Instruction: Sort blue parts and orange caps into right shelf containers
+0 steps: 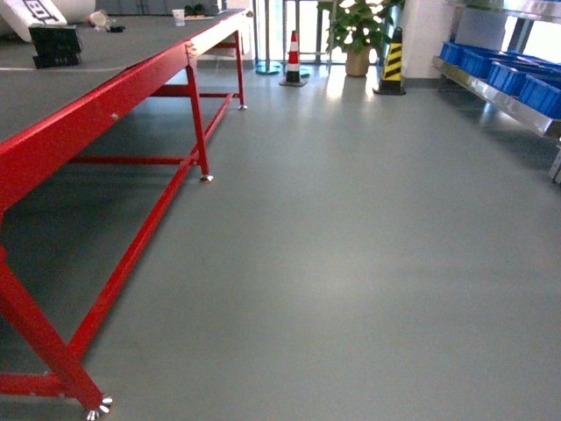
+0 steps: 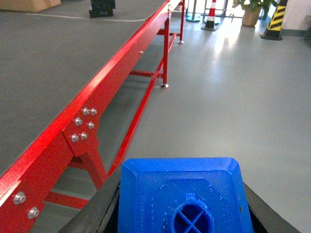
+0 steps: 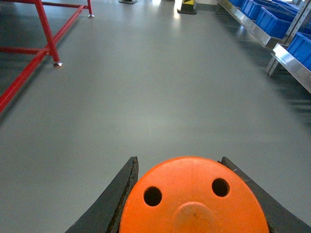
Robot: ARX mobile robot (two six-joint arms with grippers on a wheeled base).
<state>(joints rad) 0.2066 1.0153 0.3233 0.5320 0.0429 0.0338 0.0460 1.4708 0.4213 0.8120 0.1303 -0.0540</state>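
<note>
In the left wrist view a bright-blue part (image 2: 182, 194) with a round stud on top fills the bottom of the frame. My left gripper (image 2: 181, 182) is shut on it, a black finger (image 2: 99, 208) pressed against each side. In the right wrist view an orange cap (image 3: 194, 199) with two holes in its flat top sits between black fingers (image 3: 119, 194); my right gripper (image 3: 179, 164) is shut on it. The blue shelf containers (image 1: 517, 74) line a metal shelf at the far right, also seen as blue crates (image 3: 274, 19). Neither gripper appears in the head view.
A long red-framed table (image 1: 105, 96) with a grey top runs along the left, its legs (image 1: 202, 132) standing on the floor. A black box (image 1: 54, 46) sits on it. Ahead stand a red-white cone (image 1: 294, 60), a yellow-black cone (image 1: 392, 61) and a potted plant (image 1: 357, 35). Grey floor (image 1: 351, 263) lies between table and shelf.
</note>
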